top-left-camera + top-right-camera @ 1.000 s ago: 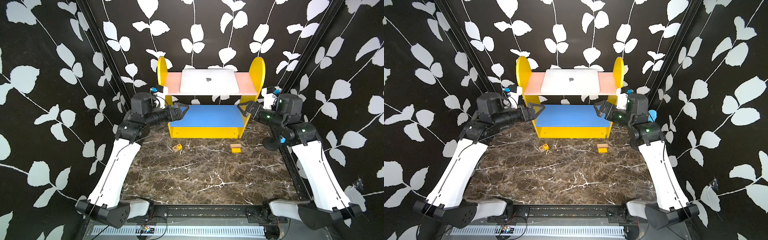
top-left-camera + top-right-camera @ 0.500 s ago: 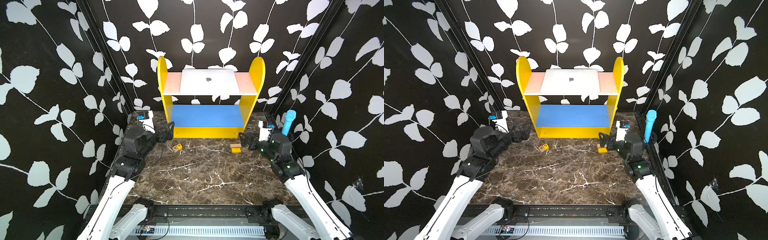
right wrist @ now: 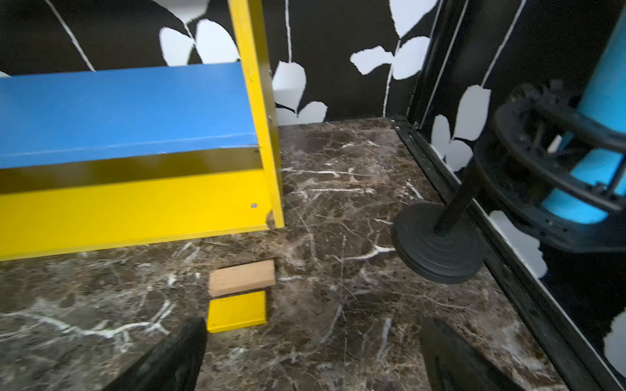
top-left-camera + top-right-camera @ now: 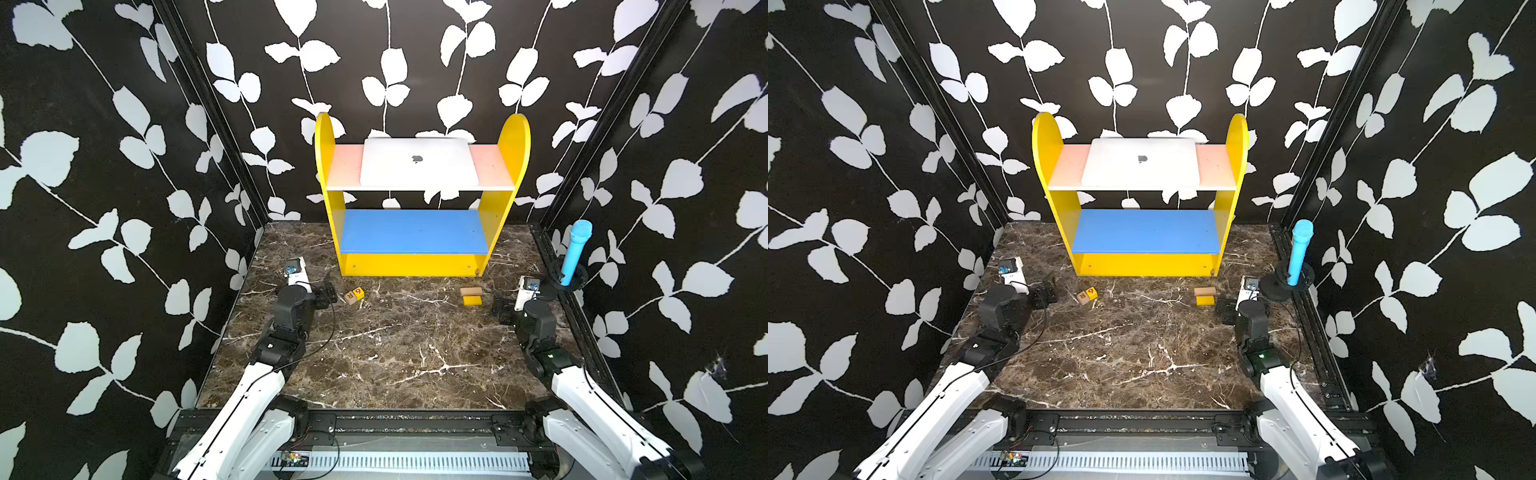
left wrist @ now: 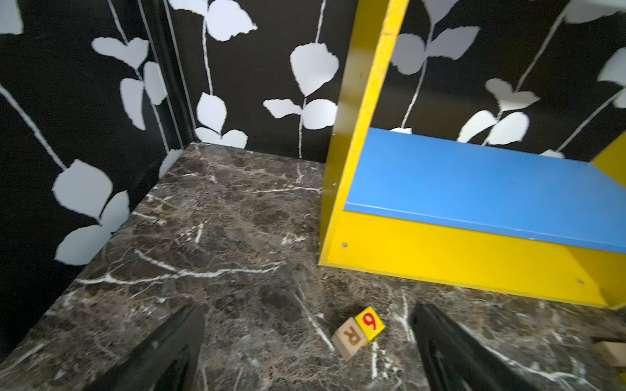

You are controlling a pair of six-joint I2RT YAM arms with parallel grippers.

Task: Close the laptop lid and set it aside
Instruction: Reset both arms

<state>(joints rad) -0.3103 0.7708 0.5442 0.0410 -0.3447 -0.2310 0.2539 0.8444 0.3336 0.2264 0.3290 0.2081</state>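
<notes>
Laptop [image 4: 417,164] lay shut, flat on top shelf [image 4: 344,168] of yellow unit. L gripper [image 5: 306,309] & R gripper [image 3: 313,325] both wide, empty, well above worktop [image 4: 395,353].

Laptop [image 4: 419,168]: thin, silver-white, lying flat on the pink top shelf, centred between yellow side panels.
Laptop lid [image 4: 1140,166]: shut, dark apple logo facing up.

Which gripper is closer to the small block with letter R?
Left. The left gripper is nearer the R block, though well above it; the right gripper is far across the table.
</notes>
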